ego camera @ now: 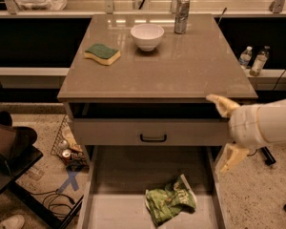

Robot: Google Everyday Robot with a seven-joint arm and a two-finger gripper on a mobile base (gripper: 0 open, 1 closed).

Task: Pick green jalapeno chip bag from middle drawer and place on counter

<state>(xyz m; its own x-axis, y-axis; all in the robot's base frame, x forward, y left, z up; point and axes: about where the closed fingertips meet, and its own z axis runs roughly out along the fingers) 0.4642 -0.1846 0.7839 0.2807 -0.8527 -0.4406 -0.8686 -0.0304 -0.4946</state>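
Glossy counter [181,73], shiny crumpled foil chip bag [170,202], matt cream hand [218,133] near counter corner.

Bag [170,202] in drawer [126,173], end effector [226,131] right
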